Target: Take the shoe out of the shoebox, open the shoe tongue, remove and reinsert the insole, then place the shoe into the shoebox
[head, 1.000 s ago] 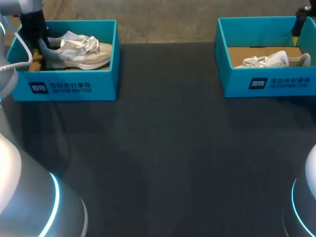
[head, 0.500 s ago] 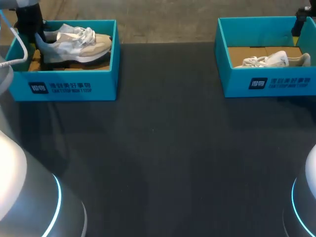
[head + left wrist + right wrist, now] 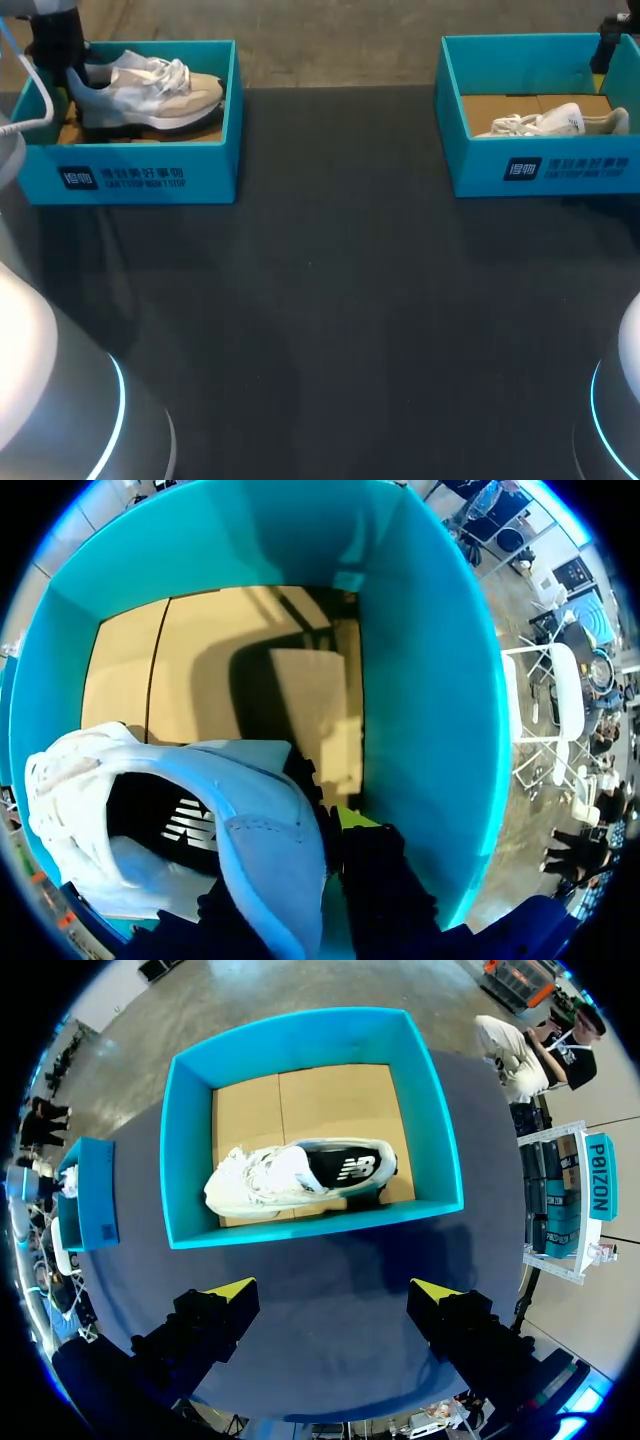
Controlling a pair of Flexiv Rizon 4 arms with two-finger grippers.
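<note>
The shoe (image 3: 150,88) is seen in the left shoebox (image 3: 130,175), at the far left corner of the desk (image 3: 340,300). It is a pale trainer with a white and light grey upper, a beige toe panel, loose white laces and a white sole. It is held level with its toe pointing toward the middle of the desk. Its sole is below the top of the box's front wall. In the left wrist view its heel is shown as light blue, with a dark lining inside the collar. The heel is gripped by the left claw (image 3: 335,830), which is closed on it. One yellow tip is seen against the outside of the heel, while the other finger is hidden by the shoe. The shoe is enclosed on all four sides by the teal walls of the box, and a bare cardboard floor is seen beneath it.

At the far right corner a right shoebox (image 3: 190,1160) of the same teal is placed. A second shoe (image 3: 300,1175), white with a dark inside, stands upright in it. The right claw (image 3: 333,1295) is held above the desk near that box, spread wide, with nothing between its fingers.
</note>
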